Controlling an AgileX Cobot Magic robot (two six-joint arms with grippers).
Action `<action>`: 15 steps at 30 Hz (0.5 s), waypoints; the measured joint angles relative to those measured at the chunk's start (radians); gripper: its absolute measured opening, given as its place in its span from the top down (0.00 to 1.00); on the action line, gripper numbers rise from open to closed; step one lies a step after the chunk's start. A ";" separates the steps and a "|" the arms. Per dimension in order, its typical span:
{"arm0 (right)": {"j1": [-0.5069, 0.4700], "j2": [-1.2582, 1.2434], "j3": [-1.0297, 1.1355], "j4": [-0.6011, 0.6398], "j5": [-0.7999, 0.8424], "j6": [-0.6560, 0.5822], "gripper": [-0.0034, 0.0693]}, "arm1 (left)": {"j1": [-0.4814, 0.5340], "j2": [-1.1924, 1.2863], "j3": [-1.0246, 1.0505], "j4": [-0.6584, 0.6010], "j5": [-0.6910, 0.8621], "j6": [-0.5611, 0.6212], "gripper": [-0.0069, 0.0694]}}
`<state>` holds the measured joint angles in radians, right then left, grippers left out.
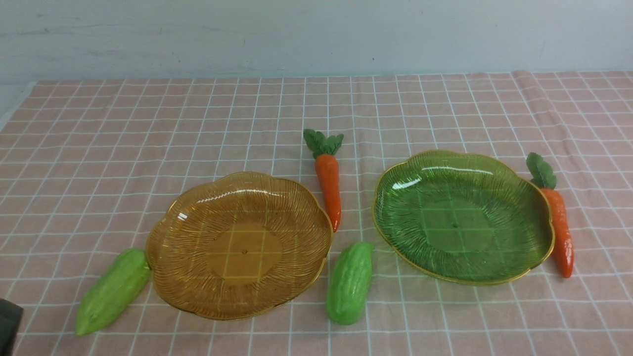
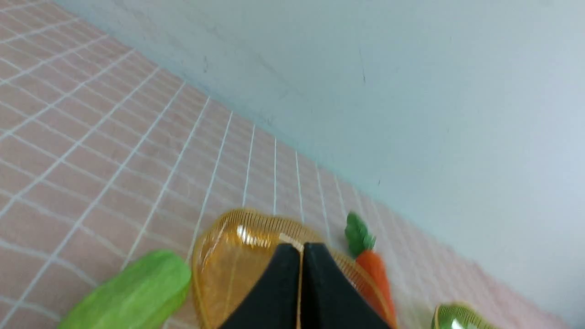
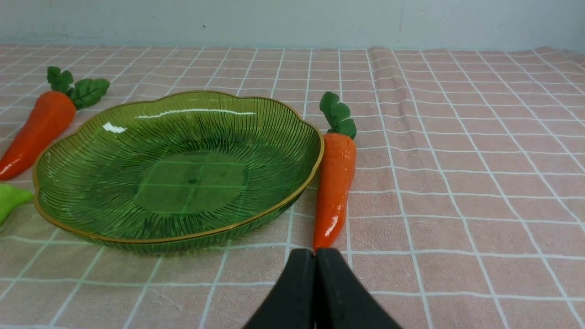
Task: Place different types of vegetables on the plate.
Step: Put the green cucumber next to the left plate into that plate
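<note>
Left pincer [image 2: 300, 250] and right pincer [image 3: 315, 255] both pinched shut, empty. Left gourd [image 1: 113, 291] just beside amber plate [image 1: 198, 207]; middle gourd [image 1: 349, 283] and middle carrot [image 1: 329, 180] lie between it and green plate [image 1: 410, 198]. Right carrot [image 1: 561, 232] hugs green plate's right rim, all on tabletop cloth [image 1: 123, 148].

Soft even light, left wrist view blurred

not much of the bot on show tbh. left gripper [image 2: 301, 247] is two plain matte black fingers [image 2: 274, 297], wide at the base, tapering to blunt tips. right gripper [image 3: 315, 252] looks identical. a dark grey corner [image 1: 9, 324] shows at the front view's edge, can't tell which part.
</note>
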<state>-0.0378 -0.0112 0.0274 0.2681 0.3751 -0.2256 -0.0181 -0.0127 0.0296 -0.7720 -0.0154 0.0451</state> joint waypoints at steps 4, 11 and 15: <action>0.000 0.000 0.000 0.241 -0.171 0.049 0.97 | 0.000 0.000 -0.068 -0.036 -0.122 0.041 0.91; 0.000 0.000 0.000 0.676 -0.301 0.067 0.97 | 0.000 0.201 -0.539 0.141 0.337 0.296 0.91; 0.000 0.000 0.000 0.721 -0.360 0.001 0.97 | 0.000 0.485 -0.715 0.331 0.733 0.239 0.91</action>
<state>-0.0378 -0.0112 0.0274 0.9894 0.0147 -0.2244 -0.0181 0.4725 -0.6857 -0.4412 0.7173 0.2843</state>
